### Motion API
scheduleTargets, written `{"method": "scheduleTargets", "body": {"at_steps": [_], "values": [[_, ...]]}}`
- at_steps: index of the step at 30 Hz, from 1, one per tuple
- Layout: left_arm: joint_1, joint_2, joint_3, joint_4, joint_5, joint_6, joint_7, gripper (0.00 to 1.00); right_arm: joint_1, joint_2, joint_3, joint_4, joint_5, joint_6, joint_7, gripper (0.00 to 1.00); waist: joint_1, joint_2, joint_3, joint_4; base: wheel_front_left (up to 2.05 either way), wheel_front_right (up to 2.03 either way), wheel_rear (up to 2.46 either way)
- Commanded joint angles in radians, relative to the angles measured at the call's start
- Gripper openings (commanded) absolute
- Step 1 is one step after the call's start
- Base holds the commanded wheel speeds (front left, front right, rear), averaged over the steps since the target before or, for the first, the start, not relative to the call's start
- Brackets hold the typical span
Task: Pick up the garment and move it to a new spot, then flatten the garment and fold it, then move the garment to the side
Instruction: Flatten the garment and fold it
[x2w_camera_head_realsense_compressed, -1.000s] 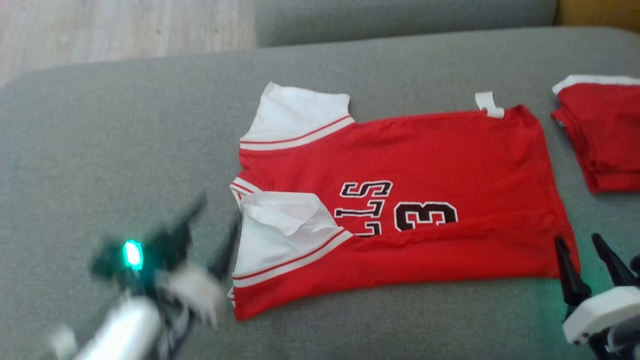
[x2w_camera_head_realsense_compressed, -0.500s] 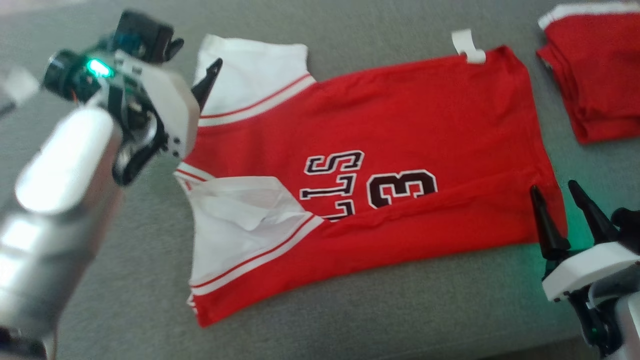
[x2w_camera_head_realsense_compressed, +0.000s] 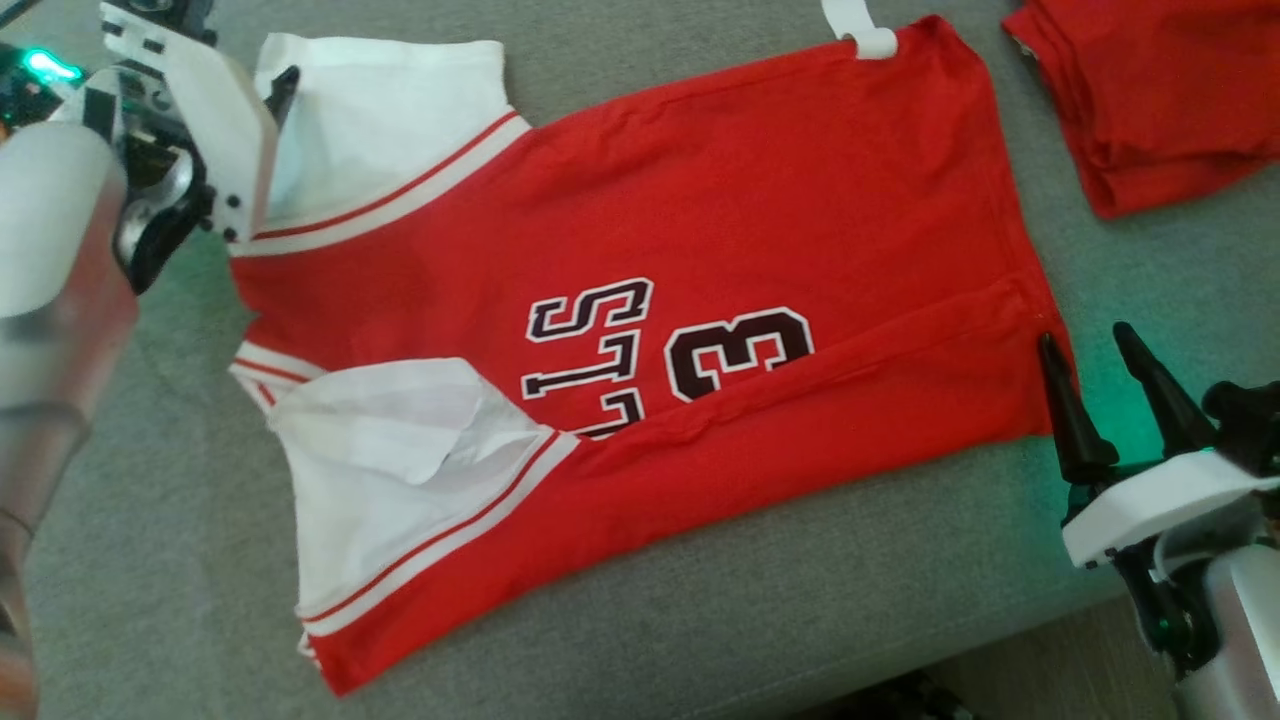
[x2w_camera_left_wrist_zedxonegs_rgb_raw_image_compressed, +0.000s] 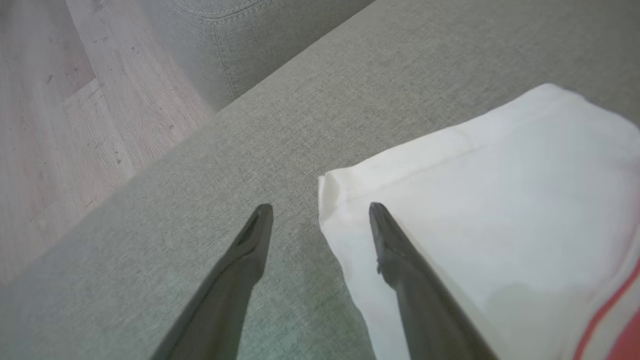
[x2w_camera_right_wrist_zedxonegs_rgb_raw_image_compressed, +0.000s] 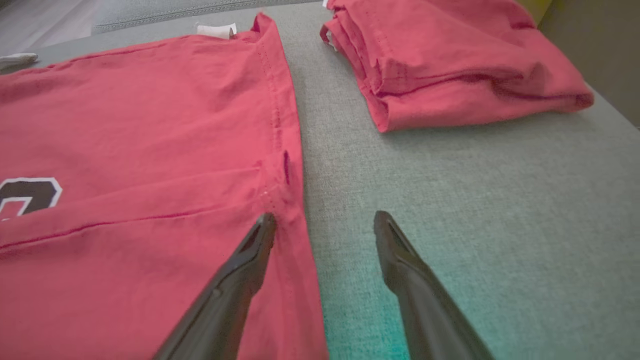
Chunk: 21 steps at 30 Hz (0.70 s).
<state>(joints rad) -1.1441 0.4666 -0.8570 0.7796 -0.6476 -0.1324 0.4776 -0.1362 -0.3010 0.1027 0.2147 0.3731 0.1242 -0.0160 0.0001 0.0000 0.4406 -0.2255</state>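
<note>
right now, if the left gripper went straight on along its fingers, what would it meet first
Probably the corner of the garment's white sleeve, just ahead between the fingertips of the open left gripper, on the grey couch cushion. Height above it is unclear.

Garment (x2w_camera_head_realsense_compressed: 700, 200) flat on cushion (x2w_camera_head_realsense_compressed: 760, 620); folded clothes (x2w_camera_head_realsense_compressed: 1150, 100) to its right, farther back, apart.

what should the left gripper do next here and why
Probably lower the left gripper a little and close it on the corner of the red jersey's far white sleeve. Its jaws stand open astride that edge, one finger over the sleeve, the other over the grey cushion, and nothing is held yet.
</note>
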Motion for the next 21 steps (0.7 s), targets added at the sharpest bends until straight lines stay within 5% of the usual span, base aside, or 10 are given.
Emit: {"method": "scheduleTargets", "body": {"at_steps": [1, 14, 15, 18, 21], "values": [[-0.070, 0.048, 0.015, -0.006, -0.004, 0.002, -0.014, 1.00, -0.016, -0.019, 0.017, -0.017, 0.008, 0.007, -0.015, 1.00, -0.0001, 0.0000, 0.008, -0.013, 0.00, 0.00, 0.00], [-0.129, 0.054, -0.098, 0.102, -0.081, 0.002, -0.059, 1.00, -0.037, -0.017, 0.026, 0.010, 0.016, 0.007, -0.038, 1.00, -0.0001, 0.0000, 0.034, -0.052, 0.00, 0.00, 0.00], [-0.132, 0.055, -0.104, 0.104, -0.087, 0.002, -0.061, 0.89, -0.038, -0.017, 0.027, 0.011, 0.016, 0.007, -0.038, 1.00, -0.0001, 0.0000, 0.035, -0.054, 0.00, 0.00, 0.00], [-0.137, 0.055, -0.125, 0.107, -0.106, 0.002, -0.063, 0.03, -0.037, -0.017, 0.025, 0.012, 0.015, 0.007, -0.041, 1.00, -0.0001, 0.0000, 0.039, -0.057, 0.00, 0.00, 0.00], [-0.141, 0.053, -0.148, 0.101, -0.129, 0.002, -0.055, 0.00, -0.036, -0.021, 0.018, 0.008, 0.014, 0.007, -0.038, 1.00, -0.0001, 0.0000, 0.040, -0.053, 0.00, 0.00, 0.00]]}}
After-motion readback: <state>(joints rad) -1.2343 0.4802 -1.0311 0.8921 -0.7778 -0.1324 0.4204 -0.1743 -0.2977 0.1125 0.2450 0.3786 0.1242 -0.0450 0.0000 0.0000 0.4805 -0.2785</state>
